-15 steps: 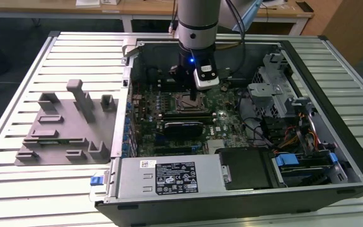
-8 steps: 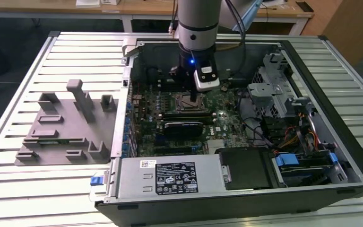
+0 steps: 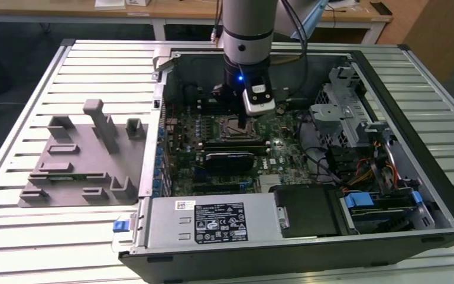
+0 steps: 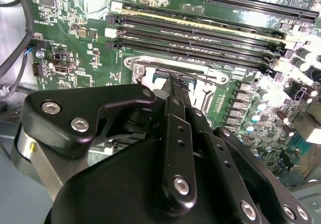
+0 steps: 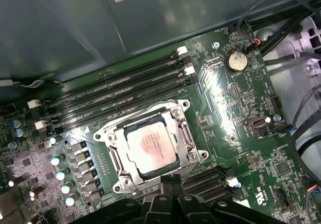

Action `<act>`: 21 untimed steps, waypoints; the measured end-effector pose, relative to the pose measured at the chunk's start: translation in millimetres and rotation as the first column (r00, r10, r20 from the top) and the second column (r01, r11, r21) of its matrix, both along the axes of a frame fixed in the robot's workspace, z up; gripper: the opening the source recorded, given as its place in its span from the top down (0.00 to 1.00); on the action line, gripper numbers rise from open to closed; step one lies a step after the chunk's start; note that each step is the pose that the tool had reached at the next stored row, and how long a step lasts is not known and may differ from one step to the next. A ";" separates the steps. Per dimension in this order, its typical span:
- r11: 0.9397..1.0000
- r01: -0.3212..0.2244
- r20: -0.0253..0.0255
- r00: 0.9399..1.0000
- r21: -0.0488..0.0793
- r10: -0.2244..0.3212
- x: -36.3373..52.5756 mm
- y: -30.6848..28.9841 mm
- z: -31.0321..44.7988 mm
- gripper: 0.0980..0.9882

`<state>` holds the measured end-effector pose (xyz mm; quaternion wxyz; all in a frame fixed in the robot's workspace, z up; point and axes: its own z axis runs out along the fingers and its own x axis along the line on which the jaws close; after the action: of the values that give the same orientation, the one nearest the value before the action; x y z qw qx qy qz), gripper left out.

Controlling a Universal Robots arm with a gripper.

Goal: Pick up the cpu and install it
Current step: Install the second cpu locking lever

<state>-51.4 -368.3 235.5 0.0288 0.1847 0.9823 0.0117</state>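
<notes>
Black linkages of the gripper (image 4: 176, 91) crowd the lower half of the second wrist view, their jaws drawn close together into a narrow tip just above the socket (image 4: 175, 73) on the motherboard (image 4: 75, 13); nothing shows between them. In the first wrist view the cpu (image 5: 150, 147) lies flat inside the metal socket frame (image 5: 188, 133) at the frame's centre, its pale silver top plate facing up, with the gripper's dark tip (image 5: 170, 181) at the lower edge just beside the frame. Memory slots (image 5: 115, 96) run in parallel rows next to the socket, toward the upper left. In the exterior view the arm (image 3: 247, 35) comes down from the top centre into the open computer case (image 3: 385, 77), the gripper (image 3: 243, 127) over the socket (image 3: 235, 129). A grey fixture (image 3: 81, 157) sits on the slatted tabletop (image 3: 22, 236) at the frame's left.
</notes>
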 end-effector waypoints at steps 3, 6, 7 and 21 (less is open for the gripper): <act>1.000 0.000 0.000 1.000 0.000 0.000 0.0 -1.2 0.0 0.99; 1.000 0.000 0.000 1.000 0.000 0.000 0.0 -2.8 0.0 0.99; 1.000 0.000 0.000 1.000 0.000 0.000 0.0 -3.6 0.0 0.99; 1.000 0.000 0.000 1.000 0.000 0.000 -6.6 -12.6 -0.4 0.99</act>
<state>-58.0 -380.9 235.1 0.0288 0.1847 0.9823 0.0117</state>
